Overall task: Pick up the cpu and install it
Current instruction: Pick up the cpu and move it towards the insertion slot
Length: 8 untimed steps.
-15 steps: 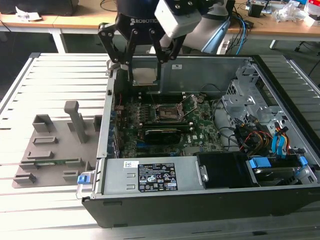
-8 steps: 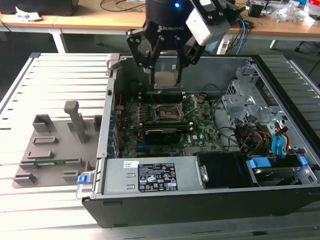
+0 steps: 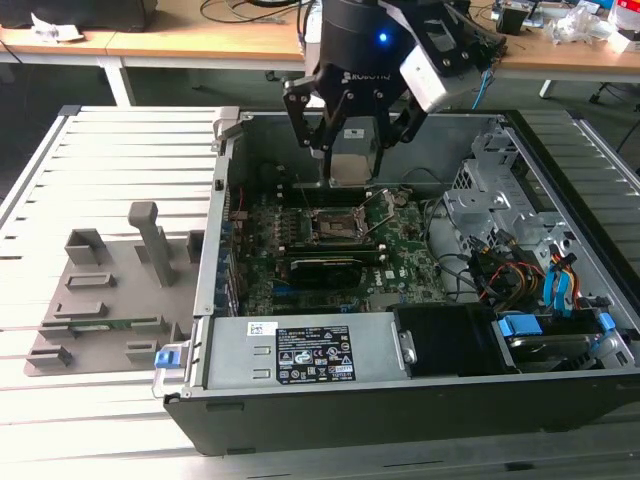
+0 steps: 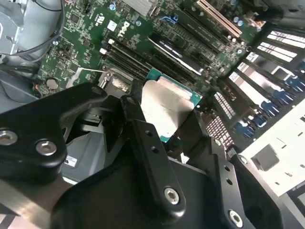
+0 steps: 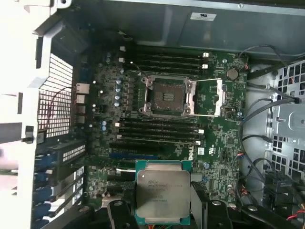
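Over the green motherboard (image 5: pixel 224 138): pincer (image 3: pixel 352 160) clamped on the cpu (image 5: pixel 162 195), flat square, silvery top, teal rim, off the socket (image 5: pixel 167 95).

The cpu (image 5: pixel 162 193) has a silvery-grey top and a teal-green rim. The tool (image 3: pixel 353 150) is black, with a small blue light on its body. The motherboard (image 5: pixel 217 143) is dark green and its memory slots (image 5: pixel 159 131) are black. The socket (image 5: pixel 167 95) is dark inside a silvery frame. The computer case (image 3: pixel 400 415) is black outside and grey inside, with bright blue drive latches (image 3: pixel 520 326). The bench (image 3: pixel 100 150) is pale grey, ribbed in parallel slats. The fixture (image 3: pixel 110 290) on it is plain mid-grey.
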Available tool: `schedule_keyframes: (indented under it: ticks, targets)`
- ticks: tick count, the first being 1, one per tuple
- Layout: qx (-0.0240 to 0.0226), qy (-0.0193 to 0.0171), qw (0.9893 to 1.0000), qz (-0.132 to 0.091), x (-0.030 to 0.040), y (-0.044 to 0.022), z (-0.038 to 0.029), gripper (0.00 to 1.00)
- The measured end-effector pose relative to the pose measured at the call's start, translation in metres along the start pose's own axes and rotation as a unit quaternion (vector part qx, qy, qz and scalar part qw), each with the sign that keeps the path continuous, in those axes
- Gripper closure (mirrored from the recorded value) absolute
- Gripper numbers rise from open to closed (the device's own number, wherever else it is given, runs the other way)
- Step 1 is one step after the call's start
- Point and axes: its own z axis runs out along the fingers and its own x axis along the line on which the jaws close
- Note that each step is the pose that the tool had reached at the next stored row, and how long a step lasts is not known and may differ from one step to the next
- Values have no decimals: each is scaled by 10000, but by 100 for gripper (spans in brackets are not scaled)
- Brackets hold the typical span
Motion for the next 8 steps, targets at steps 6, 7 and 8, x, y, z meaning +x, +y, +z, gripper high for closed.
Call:
schedule_keyframes:
  ticks: [6, 7, 8]
  targets:
    - [0, 6, 10000, 0, -177, 30, 147, 45]
    - [-1, 6, 10000, 0, -191, 32, 157, 45]
    - [0, 7, 10000, -1, -230, 37, 180, 45]
